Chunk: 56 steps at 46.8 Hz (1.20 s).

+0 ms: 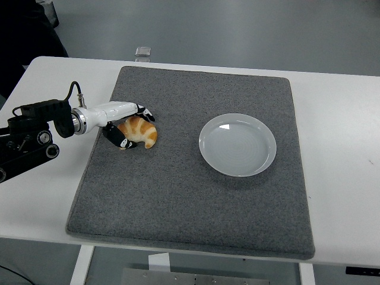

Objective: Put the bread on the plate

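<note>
A wide white table [338, 119] carries a big grey felt mat [190, 202] laid almost edge to edge — and everything that matters sits on that mat. Over on its right half rests the round white plate [237, 144], bare, well apart from the action. Reaching in from the left edge is the black left arm [29, 139] with its white-shelled left hand [122, 119], and only this arm shows; the right one is out of view. The hand is wrapped around the golden, crescent-shaped bread [139, 132] near the mat's left side — upper fingers [145, 111] curled over the top of the crust, the thumb tucked in low on the near side. So the fingers look closed on the bread, though it appears to rest on the mat, not lifted. This reads as the grasp step, with the carry not yet begun. The next move calls for a firm hold, a clean lift off the felt, then a long sweep right to set it down inside the plate's rim.
</note>
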Each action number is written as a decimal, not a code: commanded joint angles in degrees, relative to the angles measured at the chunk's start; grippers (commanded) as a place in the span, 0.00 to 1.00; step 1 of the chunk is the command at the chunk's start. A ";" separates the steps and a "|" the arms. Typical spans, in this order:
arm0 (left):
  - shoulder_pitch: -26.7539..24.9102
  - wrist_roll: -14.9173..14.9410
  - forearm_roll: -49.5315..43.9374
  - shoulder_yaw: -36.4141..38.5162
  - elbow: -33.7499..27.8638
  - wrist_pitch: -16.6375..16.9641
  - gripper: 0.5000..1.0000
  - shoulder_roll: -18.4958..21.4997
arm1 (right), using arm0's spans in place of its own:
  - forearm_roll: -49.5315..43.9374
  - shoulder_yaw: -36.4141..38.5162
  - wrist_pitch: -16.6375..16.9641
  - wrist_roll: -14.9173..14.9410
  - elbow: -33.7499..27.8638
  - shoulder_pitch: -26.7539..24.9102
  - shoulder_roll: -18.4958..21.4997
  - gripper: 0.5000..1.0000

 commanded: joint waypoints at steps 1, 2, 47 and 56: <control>-0.10 -0.09 0.24 0.00 -0.20 0.00 0.49 0.13 | 0.00 0.00 0.00 0.00 0.00 0.00 0.00 0.90; -0.10 -0.09 0.24 0.00 -0.28 0.00 0.43 0.22 | 0.00 0.00 0.00 0.00 0.00 0.00 0.00 0.90; -11.17 -0.88 -0.29 -0.88 -1.08 -0.53 0.00 7.34 | 0.00 0.00 0.00 0.00 0.00 0.00 0.00 0.90; -16.70 -0.97 -0.46 -0.97 -1.08 -2.63 0.00 7.34 | 0.00 0.00 0.00 0.00 0.00 0.00 0.00 0.90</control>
